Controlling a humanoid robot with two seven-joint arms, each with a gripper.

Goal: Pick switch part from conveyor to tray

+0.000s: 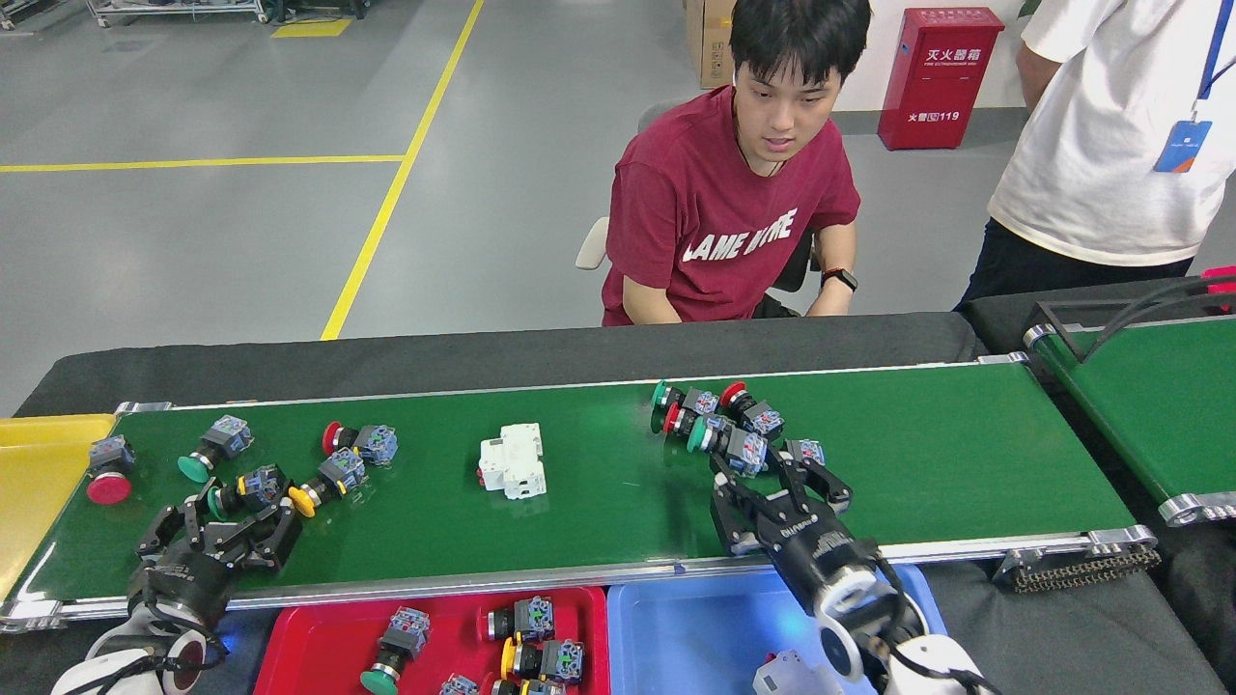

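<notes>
Long green conveyor belt with silver aluminium frame (599, 541) spans the black-draped bench. Left end effector (237, 507), near the belt's left end by the front edge: fingers spread around a green-capped push-button switch part (246, 489); whether they grip it, cannot tell. Right end effector (782, 487), right of centre: fingers closed around a grey-and-blue switch part (806, 451), beside a cluster of red- and green-capped switches (715, 420). White circuit breaker (512, 461) mid-belt. Red plastic tray (319, 647) and blue plastic tray (695, 637) sit along the front edge.
</notes>
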